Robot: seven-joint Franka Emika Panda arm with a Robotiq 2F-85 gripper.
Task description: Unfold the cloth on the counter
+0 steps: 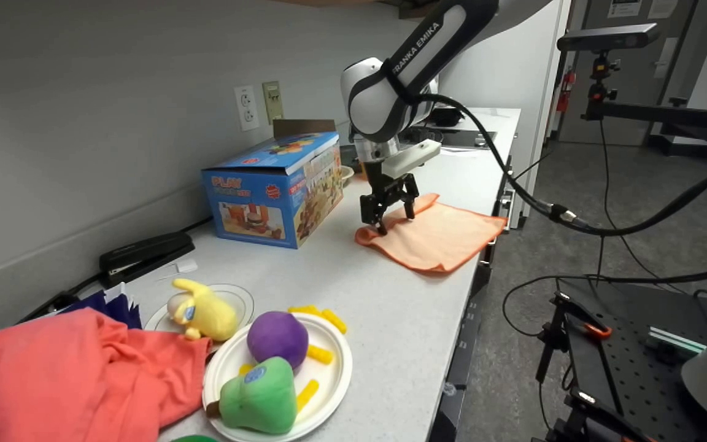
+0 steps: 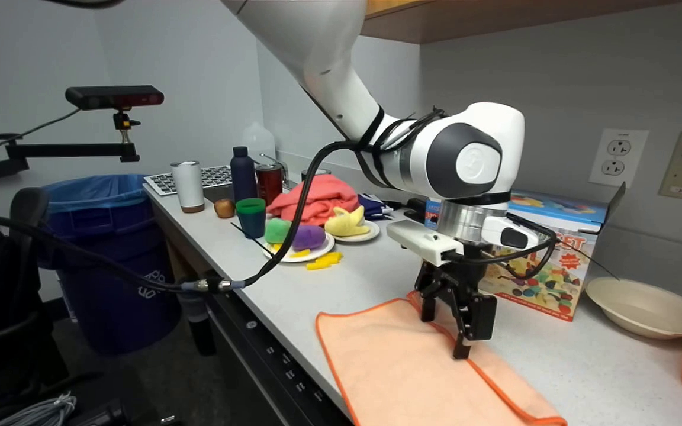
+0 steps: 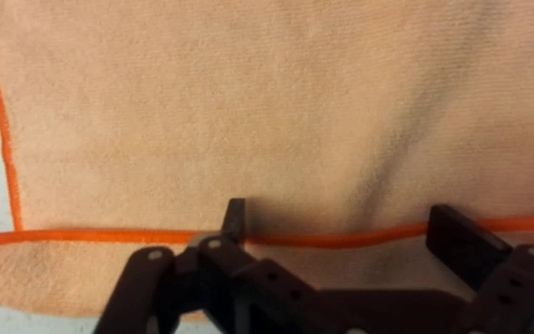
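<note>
salmon-orange cloth (image 1: 448, 236): spread on the grey-white counter (image 1: 390, 331), one hemmed edge folded over in a strip | gripper (image 3: 339, 206): jaws wide apart at that strip, contact unclear | blue PLAY toy box (image 1: 286, 196): near the cloth, not touching

In an exterior view the lower frame edge cuts off the cloth (image 2: 400, 361) near the counter's (image 2: 347, 290) front edge. The gripper (image 2: 444, 331) hides a stretch of the folded strip (image 2: 505, 378); whether it touches the cloth is unclear. Toward the surface's back edge the arm (image 2: 347, 100) covers part of the toy box (image 2: 551, 290). In an exterior view the coral-red fabric (image 1: 83, 374) runs out of frame. Lettering (image 2: 290, 374) on the black panel (image 2: 274, 378) is too small to read.
</note>
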